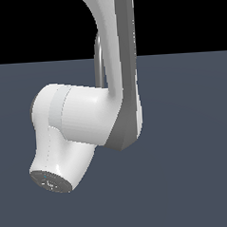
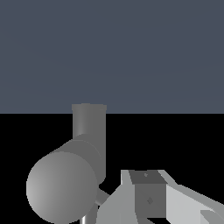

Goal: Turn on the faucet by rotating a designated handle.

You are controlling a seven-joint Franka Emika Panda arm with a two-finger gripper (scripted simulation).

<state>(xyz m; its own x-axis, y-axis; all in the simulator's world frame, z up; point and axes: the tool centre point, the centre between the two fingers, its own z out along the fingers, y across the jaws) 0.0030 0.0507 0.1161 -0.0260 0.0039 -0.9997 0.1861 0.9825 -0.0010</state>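
In the exterior view the big white robot arm fills the middle and hides most of the faucet. Only a thin grey curved stretch of its spout shows beside the arm. In the wrist view a thick grey part of the faucet with a rounded end and an upright stub is very close. A thin grey strip sticks out from it toward my gripper; it may be the handle. Only grey and white finger parts of my gripper show, right beside the faucet. I cannot tell how the jaws stand.
A flat blue-grey floor runs under everything, with black background above it. The arm's own wrist link with its round end cap hangs low at the exterior view's left.
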